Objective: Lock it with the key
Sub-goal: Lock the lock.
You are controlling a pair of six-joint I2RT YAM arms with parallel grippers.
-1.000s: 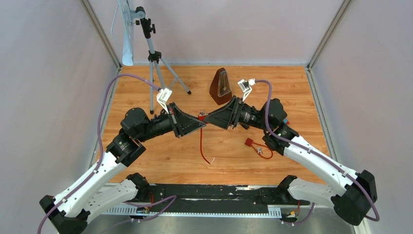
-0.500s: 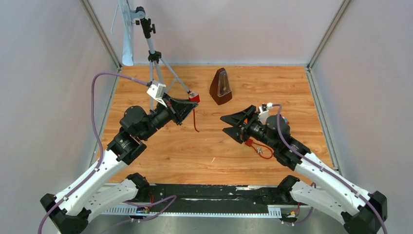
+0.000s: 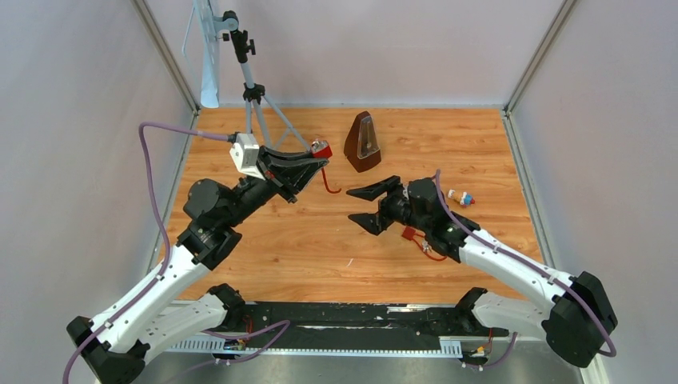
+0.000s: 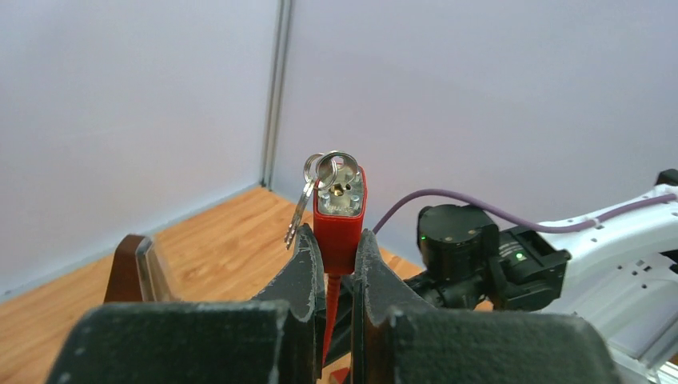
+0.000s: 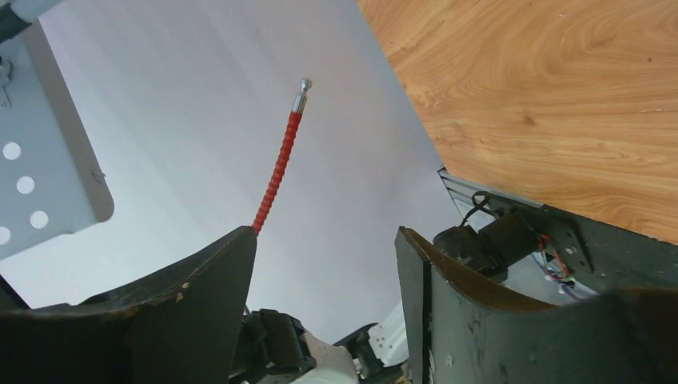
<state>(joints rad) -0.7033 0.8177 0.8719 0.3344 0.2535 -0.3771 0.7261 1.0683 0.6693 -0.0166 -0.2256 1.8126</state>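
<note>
A second ago the grippers met above mid-tabletop (image 3: 280,248); now they are apart. The left gripper (image 3: 320,162) has swung up toward the tripod (image 3: 253,92), clamped on the red padlock (image 3: 322,150) in the air. The right gripper (image 3: 351,206) has drawn back, jaws wide and empty. Only the left wrist view shows the key ring (image 4: 329,167) on the padlock's top face, a key (image 4: 297,218) dangling. The right wrist view shows the red cable (image 5: 276,172) ending in a free metal tip.

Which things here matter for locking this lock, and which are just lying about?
For the job: red cable lock, held by left gripper; its keys; cable's free end; open right gripper.
Lying about: metronome; tripod; small bottle; second red lock.
</note>
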